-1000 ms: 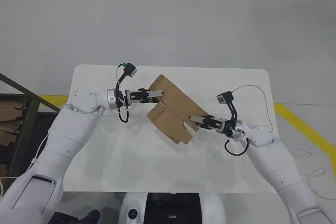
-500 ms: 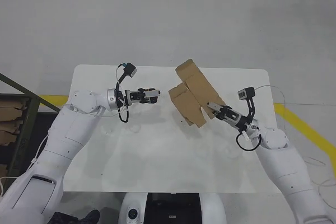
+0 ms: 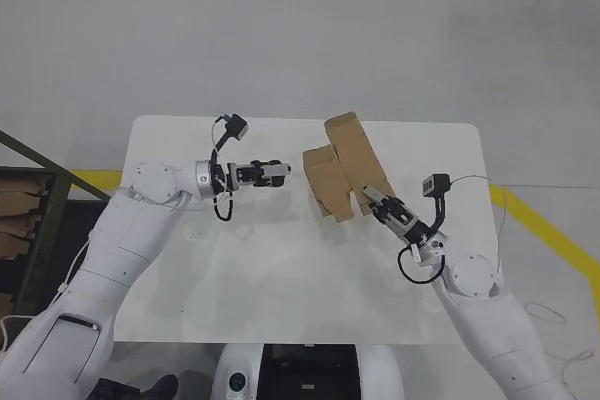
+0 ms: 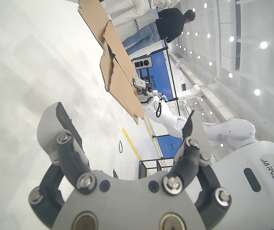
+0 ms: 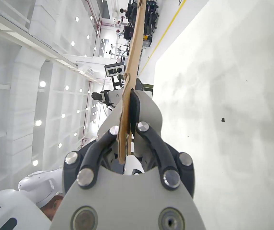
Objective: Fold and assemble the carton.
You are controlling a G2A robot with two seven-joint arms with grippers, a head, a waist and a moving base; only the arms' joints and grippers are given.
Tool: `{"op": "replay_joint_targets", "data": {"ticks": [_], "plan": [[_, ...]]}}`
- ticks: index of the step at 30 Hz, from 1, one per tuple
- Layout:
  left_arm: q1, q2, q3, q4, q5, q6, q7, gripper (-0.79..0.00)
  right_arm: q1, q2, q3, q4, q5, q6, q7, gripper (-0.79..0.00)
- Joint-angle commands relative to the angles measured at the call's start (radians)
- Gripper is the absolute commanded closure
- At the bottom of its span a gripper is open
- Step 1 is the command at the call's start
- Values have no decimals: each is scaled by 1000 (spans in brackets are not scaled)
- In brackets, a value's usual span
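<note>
**Right pincer clamps the carton, left one empty**

From above: the flat brown carton hangs tilted over the far middle of the white table, its panels only partly folded. My right pincer is clenched on the carton's edge nearest me. My left pincer sits just beside the carton's other side, apart from it.

Left wrist: my two fingers are spread wide with nothing between them. The carton stands ahead, raised above the table, and my right pincer grips its edge nearest me.

Right wrist: both pads press on a cardboard edge. The sheet runs straight away from me, seen edge-on, above the table.
</note>
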Motion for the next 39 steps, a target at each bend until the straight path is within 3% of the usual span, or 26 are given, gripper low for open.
{"op": "replay_joint_targets", "data": {"ticks": [1, 8, 23, 26, 30, 32, 39], "plan": [[2, -4, 16, -15, 10, 12, 6, -785, -12, -4, -9, -13, -14, 3, -47, 0], [-8, -28, 83, -13, -1, 21, 12, -785, -35, -19, -27, -37, -59, 11, -166, 0], [-65, -90, 185, 70, -59, -25, 73, -779, -45, -41, -46, -56, -87, 15, -240, 0], [-72, -98, 189, 91, -87, -30, 70, -643, -44, -45, -46, -56, -97, 4, -255, 0], [-76, -107, 187, 121, -138, -26, 58, -391, -44, -50, -44, -57, -114, -10, -263, 0], [-79, -111, 186, 135, -157, -19, 46, -342, -46, -52, -43, -59, -126, -19, -269, 0], [-90, -123, 187, 165, -184, -20, 20, -292, -54, -58, -38, -64, -155, -21, -293, 0]]}}
